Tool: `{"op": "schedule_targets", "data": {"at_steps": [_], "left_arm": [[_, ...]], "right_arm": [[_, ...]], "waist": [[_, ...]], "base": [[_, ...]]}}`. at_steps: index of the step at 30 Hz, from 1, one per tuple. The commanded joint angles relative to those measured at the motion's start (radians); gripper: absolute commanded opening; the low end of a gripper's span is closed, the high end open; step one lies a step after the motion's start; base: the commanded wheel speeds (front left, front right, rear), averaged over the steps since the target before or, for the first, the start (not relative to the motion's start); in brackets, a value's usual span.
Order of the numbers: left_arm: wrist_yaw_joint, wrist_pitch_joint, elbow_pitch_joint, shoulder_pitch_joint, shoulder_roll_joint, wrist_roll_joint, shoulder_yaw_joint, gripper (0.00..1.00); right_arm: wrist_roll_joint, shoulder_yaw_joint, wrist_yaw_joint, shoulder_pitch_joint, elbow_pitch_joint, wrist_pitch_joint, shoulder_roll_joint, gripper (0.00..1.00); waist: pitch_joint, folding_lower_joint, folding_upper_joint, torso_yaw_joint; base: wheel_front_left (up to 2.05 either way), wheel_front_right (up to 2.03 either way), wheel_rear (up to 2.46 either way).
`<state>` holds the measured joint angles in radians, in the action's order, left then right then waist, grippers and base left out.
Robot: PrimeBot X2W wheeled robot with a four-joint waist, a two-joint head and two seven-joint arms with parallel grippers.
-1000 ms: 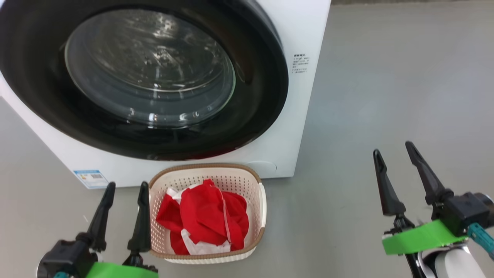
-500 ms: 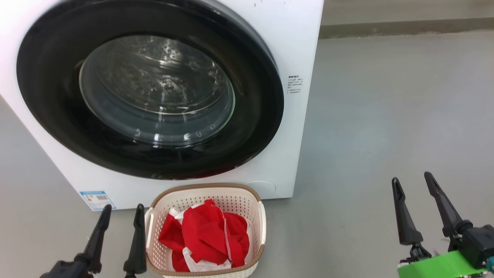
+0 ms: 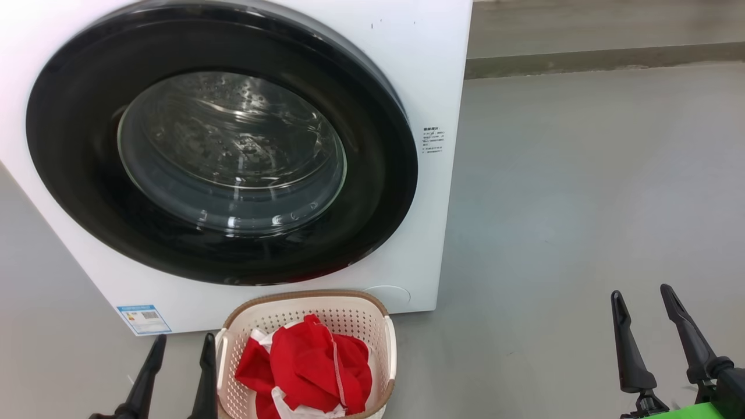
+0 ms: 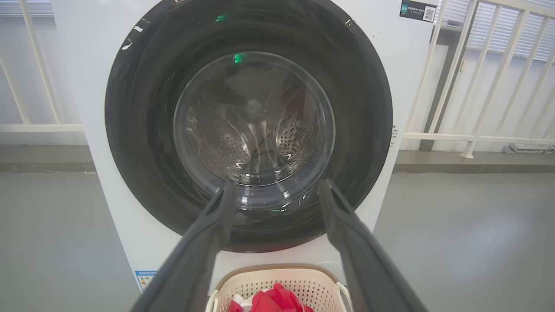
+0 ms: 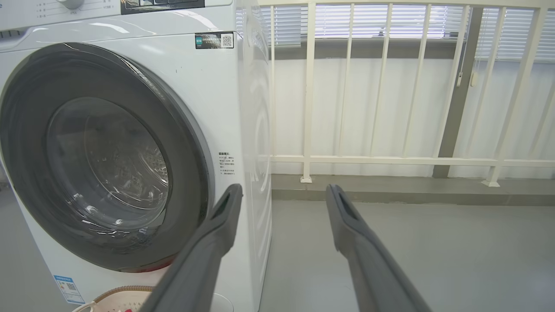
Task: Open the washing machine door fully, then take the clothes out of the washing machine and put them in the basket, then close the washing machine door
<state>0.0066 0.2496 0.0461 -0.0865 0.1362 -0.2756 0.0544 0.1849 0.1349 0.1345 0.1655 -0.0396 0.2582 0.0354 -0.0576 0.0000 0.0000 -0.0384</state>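
The grey floor (image 3: pixel 582 203) runs under everything, and on it stands the white washer (image 3: pixel 430 70), its front turned toward the robot. The door (image 3: pixel 224 145) lies shut, flush against that front. It has a wide black rim around a clear glass bowl, through which the left wrist view shows the perforated steel drum (image 4: pixel 225 151). Behind and to the right of the washer, the right wrist view shows a white railing (image 5: pixel 309 95) along a low kerb. The basket (image 3: pixel 302 294) sits on the floor just in front of the washer, under the door's lower edge, and the red clothes (image 3: pixel 308 364) with white trim lie heaped inside it. The left gripper (image 3: pixel 184 338) stands at the bottom of the head view just beside the basket's left side, fingers parted and holding nothing — whether its nearer finger touches the basket I cannot tell. The right gripper (image 3: pixel 640 292) is well apart to the right over the floor, its two fingers likewise spread and gripping nothing. A small blue label (image 3: pixel 144 318) is stuck on the washer's lower left corner, just above the left gripper's fingertips.
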Motion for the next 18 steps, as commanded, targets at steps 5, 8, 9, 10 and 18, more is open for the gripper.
{"op": "schedule_targets", "data": {"at_steps": [5,8,9,10,18], "left_arm": [[-0.016,0.012,-0.02,0.016,0.001,0.014,-0.049,1.0],[-0.022,0.012,-0.021,0.017,-0.002,0.017,-0.053,1.0],[-0.023,0.012,-0.02,0.017,-0.003,0.017,-0.054,1.0],[-0.025,0.012,-0.02,0.018,-0.003,0.018,-0.056,1.0],[-0.032,0.012,-0.027,0.024,-0.007,0.03,-0.068,1.0]], "right_arm": [[0.011,-0.027,-0.004,-0.013,-0.034,0.004,0.015,1.0],[0.013,-0.03,-0.004,-0.014,-0.034,0.004,0.015,1.0],[0.014,-0.031,-0.004,-0.014,-0.034,0.004,0.015,1.0],[0.014,-0.031,-0.004,-0.015,-0.034,0.004,0.015,1.0],[0.014,-0.032,-0.004,-0.023,-0.027,0.004,0.015,1.0]], "waist": [[0.002,0.0,0.0,0.0],[0.006,0.0,0.0,0.001],[0.007,0.0,0.0,0.002],[0.008,0.0,0.0,0.003],[0.016,0.0,0.0,0.006]], "base": [[0.0,0.0,0.0],[0.0,0.0,0.0],[0.0,0.0,0.0],[0.0,0.0,0.0],[0.0,0.0,0.0]]}}
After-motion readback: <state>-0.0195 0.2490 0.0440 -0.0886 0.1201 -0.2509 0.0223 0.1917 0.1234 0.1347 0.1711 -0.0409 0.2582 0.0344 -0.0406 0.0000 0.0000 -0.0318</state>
